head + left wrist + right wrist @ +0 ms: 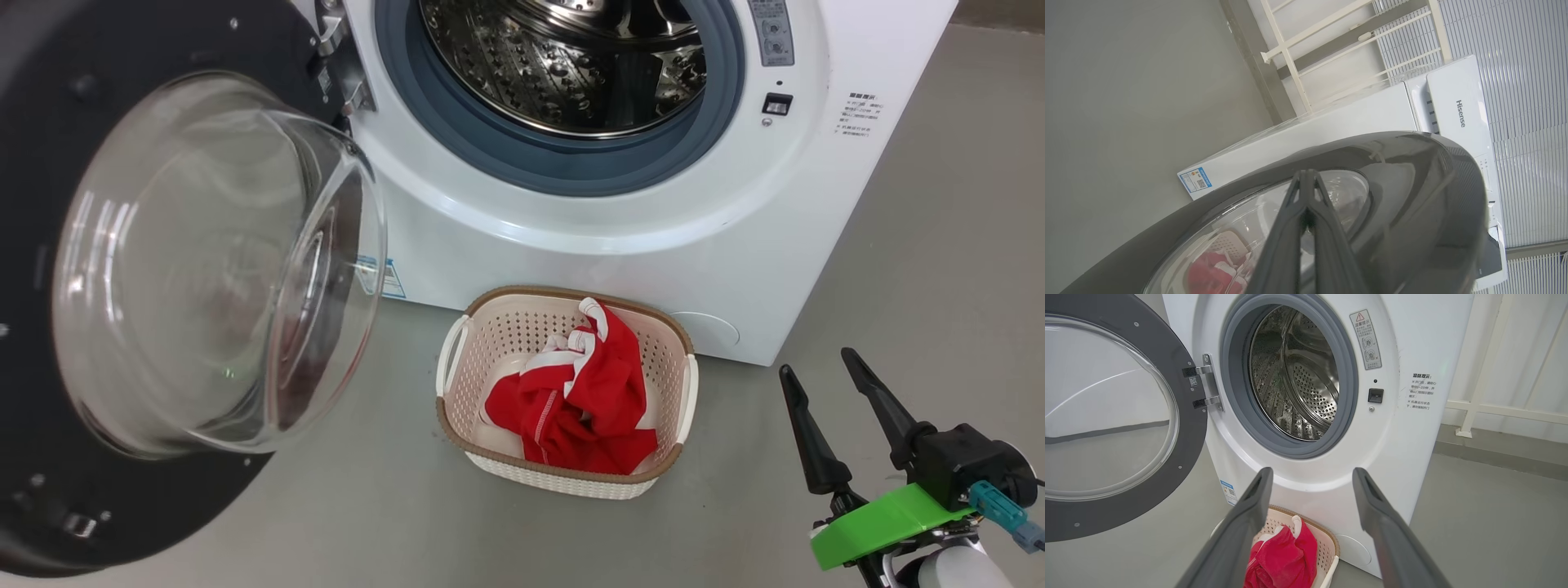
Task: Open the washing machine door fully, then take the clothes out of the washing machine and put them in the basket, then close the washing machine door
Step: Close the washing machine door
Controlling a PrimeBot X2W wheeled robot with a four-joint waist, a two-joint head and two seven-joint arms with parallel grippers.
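Observation:
The washing machine door [212, 261] stands swung open at the left, its glass bowl facing me. The washing machine [588, 261] shows a steel drum [571, 65] with no fabric in sight. On the floor before it sits the basket [571, 487] with the red clothes [580, 400] lying in it. My right gripper [818, 365] hovers open and empty at the lower right, right of the basket. In the left wrist view my left gripper [1306, 174] is shut, empty, its tips close against the door's glossy outer face [1412, 183]; I cannot tell whether they touch.
Bare grey floor [939, 269] spreads to the right of the machine. A white railing [1478, 375] and wall stand behind it. The open door takes up the room on the left.

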